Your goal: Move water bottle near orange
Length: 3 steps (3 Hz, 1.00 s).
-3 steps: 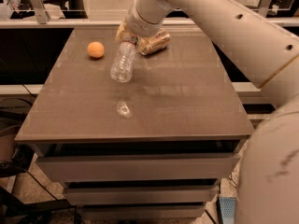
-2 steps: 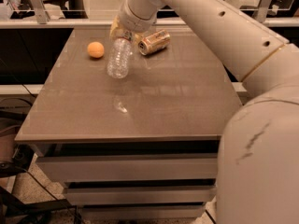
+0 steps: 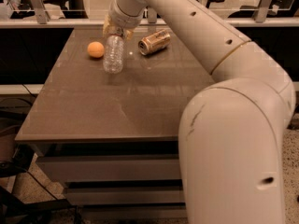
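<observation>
The clear ribbed water bottle (image 3: 113, 54) hangs tilted from my gripper (image 3: 115, 32), which is shut on its upper end at the far left part of the table. The bottle's lower end is at or just above the tabletop; I cannot tell if it touches. The small round orange (image 3: 96, 49) sits on the table just left of the bottle, a small gap apart. The bottle's cap is hidden by the gripper.
A gold metal can (image 3: 154, 41) lies on its side to the right of the bottle. The brown table (image 3: 121, 101) has drawers below its front edge. My large white arm (image 3: 233, 139) fills the right foreground. A railing runs behind the table.
My gripper has carried the bottle left and toward the far edge, away from the can and closer to the orange. The orange and the can have stayed put.
</observation>
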{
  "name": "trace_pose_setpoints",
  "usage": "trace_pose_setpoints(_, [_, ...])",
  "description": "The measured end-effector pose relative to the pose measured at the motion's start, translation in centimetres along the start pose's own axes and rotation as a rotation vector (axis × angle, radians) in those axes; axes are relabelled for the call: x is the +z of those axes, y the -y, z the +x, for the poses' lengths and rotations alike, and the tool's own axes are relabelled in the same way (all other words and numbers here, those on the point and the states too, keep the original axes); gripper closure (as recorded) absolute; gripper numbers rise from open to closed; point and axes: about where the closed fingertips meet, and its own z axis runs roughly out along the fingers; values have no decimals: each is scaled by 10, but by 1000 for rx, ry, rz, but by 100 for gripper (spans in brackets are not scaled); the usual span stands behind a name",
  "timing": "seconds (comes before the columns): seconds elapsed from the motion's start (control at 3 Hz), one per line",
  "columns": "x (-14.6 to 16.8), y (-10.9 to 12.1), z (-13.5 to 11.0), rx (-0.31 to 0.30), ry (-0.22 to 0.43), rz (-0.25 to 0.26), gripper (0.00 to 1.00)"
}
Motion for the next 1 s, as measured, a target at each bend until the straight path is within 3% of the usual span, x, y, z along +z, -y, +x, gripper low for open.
trace_pose_setpoints(1.0, [42, -2, 32, -55, 13, -20, 100])
